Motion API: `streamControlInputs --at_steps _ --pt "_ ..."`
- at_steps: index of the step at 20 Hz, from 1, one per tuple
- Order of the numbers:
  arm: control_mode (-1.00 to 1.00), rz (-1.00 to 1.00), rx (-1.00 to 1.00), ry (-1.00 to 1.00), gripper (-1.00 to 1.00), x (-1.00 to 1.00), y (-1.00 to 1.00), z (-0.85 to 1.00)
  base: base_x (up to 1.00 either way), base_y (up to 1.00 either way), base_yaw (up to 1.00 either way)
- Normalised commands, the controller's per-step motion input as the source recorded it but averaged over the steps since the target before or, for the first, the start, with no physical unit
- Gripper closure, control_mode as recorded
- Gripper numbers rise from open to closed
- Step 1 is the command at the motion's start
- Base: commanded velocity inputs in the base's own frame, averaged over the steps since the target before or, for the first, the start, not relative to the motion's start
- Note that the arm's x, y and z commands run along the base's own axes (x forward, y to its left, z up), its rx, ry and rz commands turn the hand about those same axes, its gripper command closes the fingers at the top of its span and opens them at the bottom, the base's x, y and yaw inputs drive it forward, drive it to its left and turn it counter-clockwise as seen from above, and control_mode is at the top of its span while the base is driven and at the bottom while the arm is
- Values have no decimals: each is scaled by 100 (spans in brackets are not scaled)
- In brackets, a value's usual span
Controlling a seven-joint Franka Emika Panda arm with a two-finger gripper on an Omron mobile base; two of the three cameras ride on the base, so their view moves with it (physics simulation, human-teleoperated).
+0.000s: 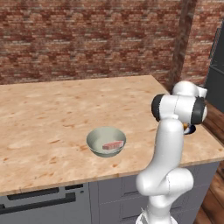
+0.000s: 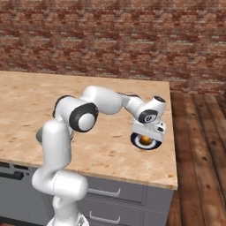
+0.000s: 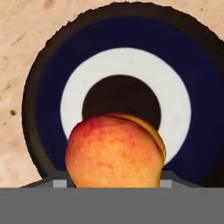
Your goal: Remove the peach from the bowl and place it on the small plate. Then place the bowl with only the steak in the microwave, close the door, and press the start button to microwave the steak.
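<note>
Here the gripper (image 2: pixel 147 137) seems clamped on the peach (image 3: pixel 114 151), just above the small plate (image 3: pixel 48 96) near the counter's (image 2: pixel 110 150) right edge.

plate (image 3: pixel 43 87): its lower rim is cut by the hand view's bottom; its centre is partly covered by the peach (image 3: pixel 114 151).
fingers: one on each side of the peach, but the grip itself cannot be read.
plate in the left base view: almost wholly hidden behind the arm (image 1: pixel 168 144).
bowl (image 2: pixel 41 133) in the right base view: mostly behind the arm.
dark appliance (image 1: pixel 215 74), right of the plate: cut by the frame edge.
</note>
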Motion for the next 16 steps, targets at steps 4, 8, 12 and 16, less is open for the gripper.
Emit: streamControlInputs --at_steps 4,8,12,16 --pt "-100 0 0 11 100 47 -10 -36 0 0 0" --pt "-100 0 0 11 100 32 0 -24 0 0 0" --pt "-100 0 0 7 -100 9 5 -19 0 0 0" --pt "-100 0 0 0 -100 0 24 0 0 0 0"
